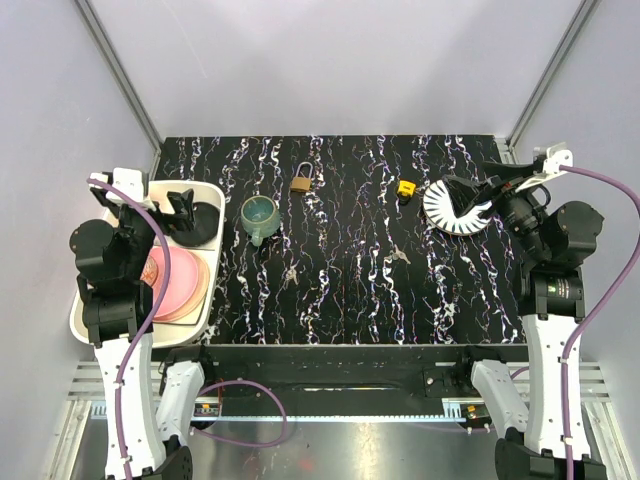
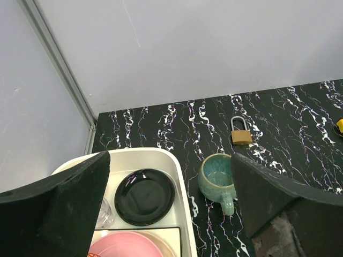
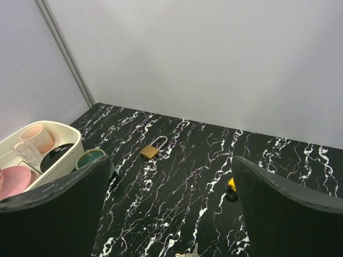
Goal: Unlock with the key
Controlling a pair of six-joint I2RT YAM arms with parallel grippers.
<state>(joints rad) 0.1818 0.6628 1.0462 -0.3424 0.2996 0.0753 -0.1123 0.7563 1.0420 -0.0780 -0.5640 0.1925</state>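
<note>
Black left fingers (image 2: 59,214): spread wide, nothing between them. The left gripper (image 2: 171,158) hangs over the far end of the tray.
Black right fingers (image 3: 289,214): also parted and empty. In the top view the right gripper (image 1: 468,195) sits above the striped plate (image 1: 450,218).
Padlock (image 2: 241,134): brass body, steel shackle closed and pointing to the back wall. It lies flat on the table.
Padlock vs left fingers: beyond the tip of the finger on the right side of the left wrist view. Apart from it, not touched.
Padlock vs right fingers: well apart, off toward the left half of the table.
Key (image 1: 400,255): small and silvery, flat on the table. It is nearer the front edge than the padlock, on the right arm's side and clear of both grippers. The right wrist view shows a silvery bit cut off at the bottom edge, between the two fingers.
Second silvery piece (image 1: 290,272): key-like, in front of the mug. Too small to tell more.
Mug (image 2: 217,179): teal, upright, just beside the tray, handle toward the near edge. It stands between the tray and the padlock.
Tray (image 2: 179,176): white, at the left edge. It holds a black dish (image 2: 144,195), pink plates (image 1: 178,280), a clear glass (image 3: 24,152) and a pink cup (image 3: 35,136).
Yellow piece (image 3: 231,187): small, yellow and black, near the striped plate on the padlock's side.
Table (image 1: 350,300): black with white veining.
</note>
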